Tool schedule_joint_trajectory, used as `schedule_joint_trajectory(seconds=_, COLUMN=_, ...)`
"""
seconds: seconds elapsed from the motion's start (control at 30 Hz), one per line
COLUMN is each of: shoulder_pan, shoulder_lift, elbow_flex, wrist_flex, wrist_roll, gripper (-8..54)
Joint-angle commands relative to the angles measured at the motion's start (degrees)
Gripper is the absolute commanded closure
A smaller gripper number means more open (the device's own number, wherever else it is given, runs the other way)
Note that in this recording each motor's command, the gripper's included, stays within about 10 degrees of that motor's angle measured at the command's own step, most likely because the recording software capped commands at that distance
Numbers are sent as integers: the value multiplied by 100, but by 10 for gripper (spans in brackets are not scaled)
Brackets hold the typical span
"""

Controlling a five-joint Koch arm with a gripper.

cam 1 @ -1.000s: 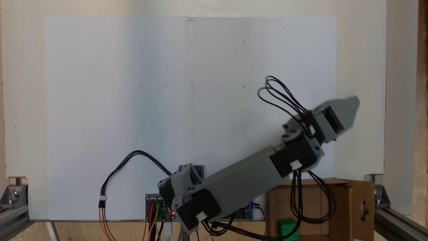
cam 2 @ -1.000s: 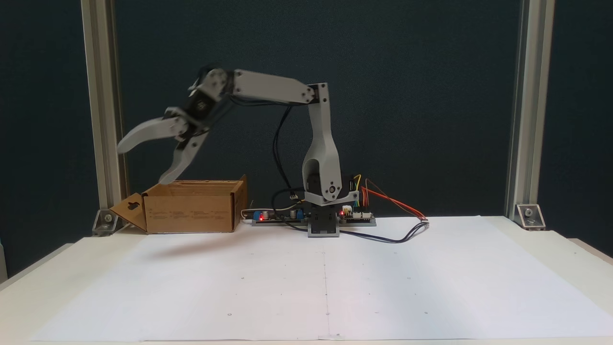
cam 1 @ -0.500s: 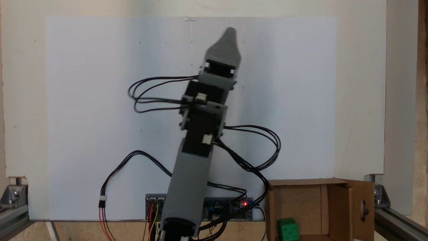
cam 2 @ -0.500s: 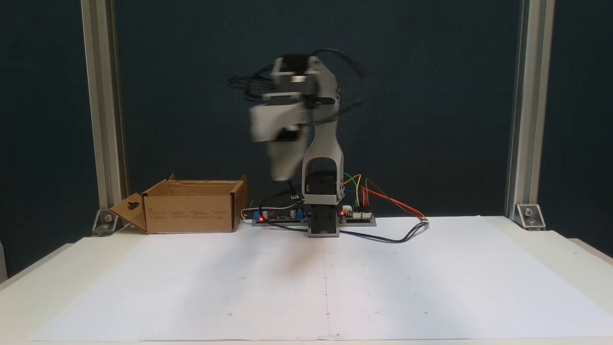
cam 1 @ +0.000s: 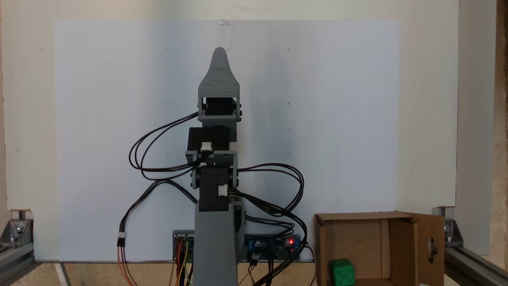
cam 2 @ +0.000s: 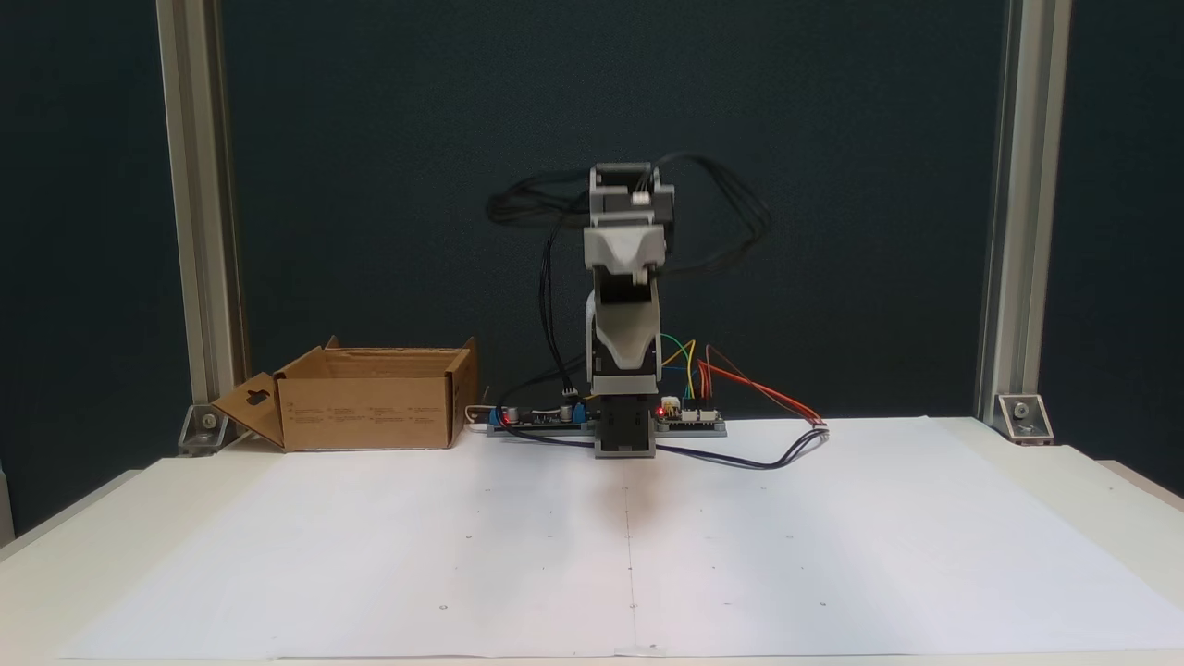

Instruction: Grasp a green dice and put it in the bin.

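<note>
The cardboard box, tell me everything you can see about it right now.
The cardboard box is brown corrugated card, roughly square and open at the top, with its flaps standing up or folded out. One side flap slopes outward and has a keyhole-shaped cutout. It sits on the table at the back edge of the white paper sheet, beside the arm's base and circuit boards. In the fixed view from above, a green dice lies inside on its floor. Faint print marks its front wall. Nothing grips it.

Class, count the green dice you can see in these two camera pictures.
1: the green dice lies inside the bin, at the lower right of a fixed view. The bin's walls could hide others.
</note>
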Motion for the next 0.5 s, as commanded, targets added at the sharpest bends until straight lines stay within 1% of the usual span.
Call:
schedule_joint_trajectory(seconds=0.0, shoulder_pan=0, shoulder_lift=334, elbow_flex=44, wrist_flex=-947, wrist_roll=229, gripper=5)
schedule_joint_trajectory(seconds=0.37, shoulder_pan=105, shoulder_lift=1450, elbow_flex=1696, wrist_flex=-3568, wrist_roll=202, gripper=4)
schedule_joint_trajectory(seconds=0.47, shoulder_pan=123, shoulder_lift=1679, elbow_flex=2048, wrist_flex=-3727, wrist_roll=202, gripper=4)
